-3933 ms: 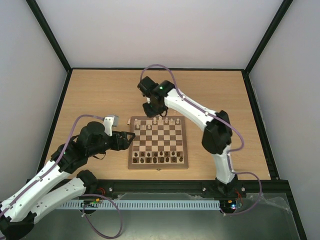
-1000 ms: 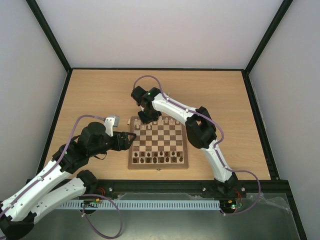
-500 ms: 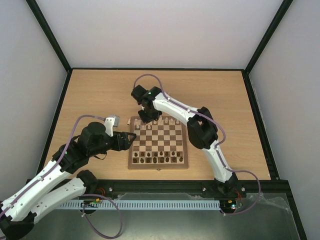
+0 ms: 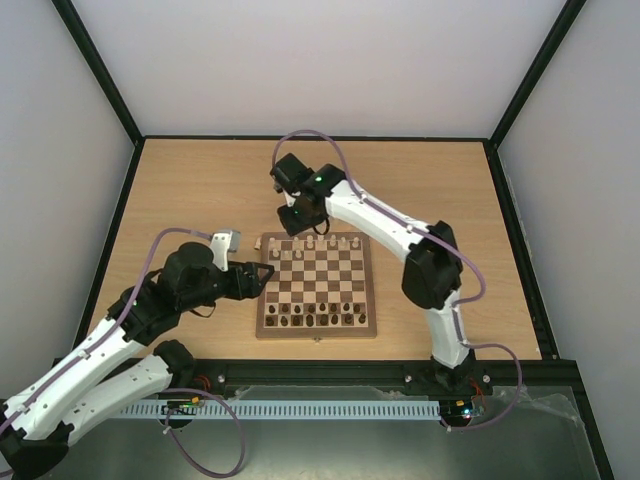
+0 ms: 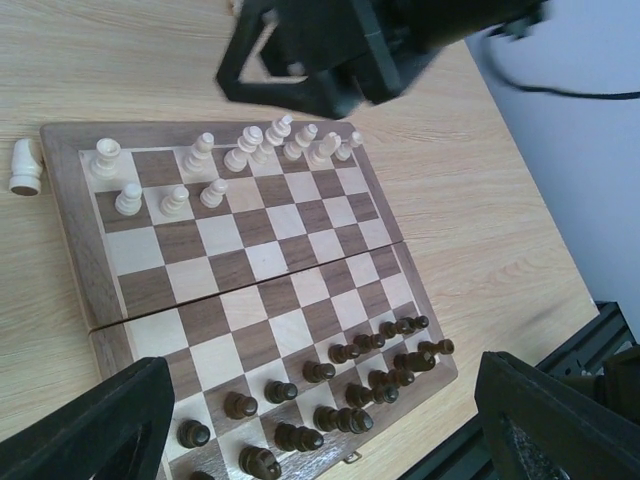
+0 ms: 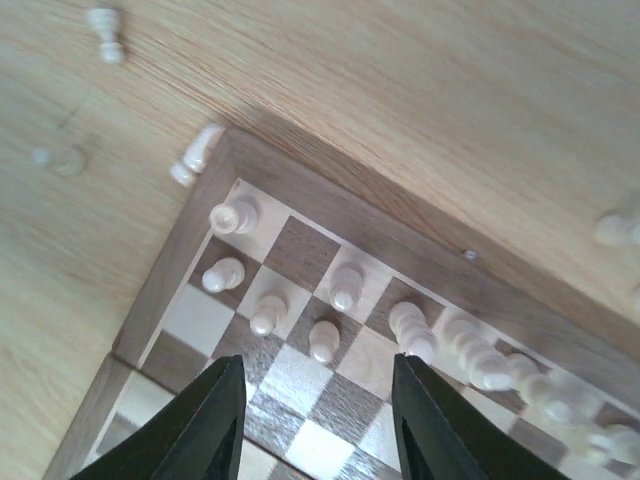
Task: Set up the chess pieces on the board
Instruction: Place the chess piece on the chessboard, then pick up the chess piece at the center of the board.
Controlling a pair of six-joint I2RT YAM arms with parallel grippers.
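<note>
Cream chess pieces (image 5: 247, 150) stand upright on the board (image 5: 262, 262); a fallen piece (image 5: 25, 166) lies along its edge on the tabletop (image 5: 150, 60). Wide apart, empty: left end effector (image 5: 322, 428), right end effector (image 6: 316, 420).

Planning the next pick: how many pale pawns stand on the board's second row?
3, on adjacent squares from the board corner: end pawn, middle pawn, inner pawn. None seems hidden.

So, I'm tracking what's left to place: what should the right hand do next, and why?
Probably shift the open, empty right hand toward the pale piece lying just off the corner of the board, then lower over it: only three pale pawns stand in the second row.
</note>
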